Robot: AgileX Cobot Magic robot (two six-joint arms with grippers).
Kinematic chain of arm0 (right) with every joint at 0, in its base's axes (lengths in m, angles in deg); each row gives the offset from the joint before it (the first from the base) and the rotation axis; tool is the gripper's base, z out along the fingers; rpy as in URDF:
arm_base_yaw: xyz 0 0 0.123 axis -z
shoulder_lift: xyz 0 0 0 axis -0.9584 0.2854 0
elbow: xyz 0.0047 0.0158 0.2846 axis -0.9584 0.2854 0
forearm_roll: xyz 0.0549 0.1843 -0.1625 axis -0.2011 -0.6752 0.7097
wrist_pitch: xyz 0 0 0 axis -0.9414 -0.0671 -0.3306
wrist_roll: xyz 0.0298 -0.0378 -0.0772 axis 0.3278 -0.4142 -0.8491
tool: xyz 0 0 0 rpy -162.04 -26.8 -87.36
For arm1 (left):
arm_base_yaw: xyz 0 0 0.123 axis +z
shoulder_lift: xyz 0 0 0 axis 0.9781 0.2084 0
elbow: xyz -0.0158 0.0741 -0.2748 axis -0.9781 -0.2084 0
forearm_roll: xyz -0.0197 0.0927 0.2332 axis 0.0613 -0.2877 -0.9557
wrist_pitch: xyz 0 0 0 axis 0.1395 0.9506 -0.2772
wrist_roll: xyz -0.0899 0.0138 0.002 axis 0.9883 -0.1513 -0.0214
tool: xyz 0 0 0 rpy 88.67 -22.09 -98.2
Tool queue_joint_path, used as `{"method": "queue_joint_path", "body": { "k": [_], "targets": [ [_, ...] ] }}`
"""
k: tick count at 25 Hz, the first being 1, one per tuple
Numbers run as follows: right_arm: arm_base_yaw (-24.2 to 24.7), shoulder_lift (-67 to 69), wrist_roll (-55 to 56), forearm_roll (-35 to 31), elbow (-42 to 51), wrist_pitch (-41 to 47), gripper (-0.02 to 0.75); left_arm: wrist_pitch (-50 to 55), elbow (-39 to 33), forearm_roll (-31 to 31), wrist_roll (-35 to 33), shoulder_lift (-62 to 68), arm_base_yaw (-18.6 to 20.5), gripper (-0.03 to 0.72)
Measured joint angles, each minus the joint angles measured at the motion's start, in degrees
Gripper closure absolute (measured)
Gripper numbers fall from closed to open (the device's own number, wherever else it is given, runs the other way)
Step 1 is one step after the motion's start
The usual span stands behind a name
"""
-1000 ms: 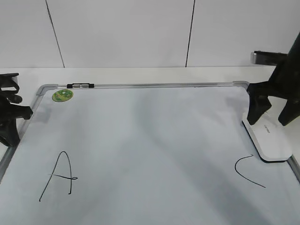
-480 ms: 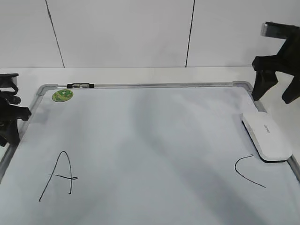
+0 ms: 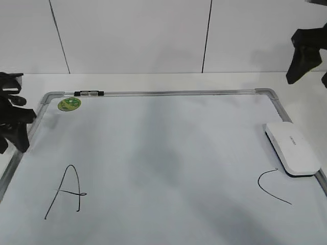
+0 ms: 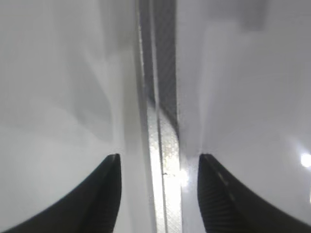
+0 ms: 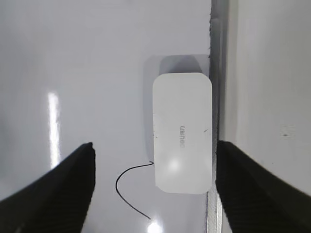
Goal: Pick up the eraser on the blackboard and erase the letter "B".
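The white eraser (image 3: 292,148) lies flat on the whiteboard (image 3: 153,153) by its right frame edge, just above the curved "C" (image 3: 272,187). It also shows in the right wrist view (image 5: 182,132), with the "C" (image 5: 127,188) below it. My right gripper (image 3: 307,56) is open and empty, raised well above the board's far right corner. My left gripper (image 3: 13,122) is open and empty over the board's left frame (image 4: 163,145). A large "A" (image 3: 65,191) is at front left. No letter "B" shows on the board.
A small green round disc (image 3: 68,103) sits at the board's far left corner, next to a black and clear clip (image 3: 88,93) on the top frame. A white wall stands behind the table.
My right gripper has risen up and away from the eraser, which stays lying on the board. The left gripper has shifted slightly by the left frame.
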Motion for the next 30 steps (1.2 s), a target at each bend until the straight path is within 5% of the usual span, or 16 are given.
{"method": "queue_joint_path", "body": {
  "k": [7,15,30],
  "targets": [
    [0.00,-4.87,0.09,-0.13,0.00,0.21,0.146,10.09,7.33,-0.21,0.00,-0.46,0.00,0.309],
    [0.00,-15.28,0.22,-0.13,0.22,0.77,0.146,12.04,8.62,-0.21,0.00,-8.57,0.00,0.416],
    [0.00,-48.35,0.48,-0.23,25.30,1.82,0.148,13.76,-2.97,-0.83,0.00,-44.19,0.00,0.433]
  ]
}}
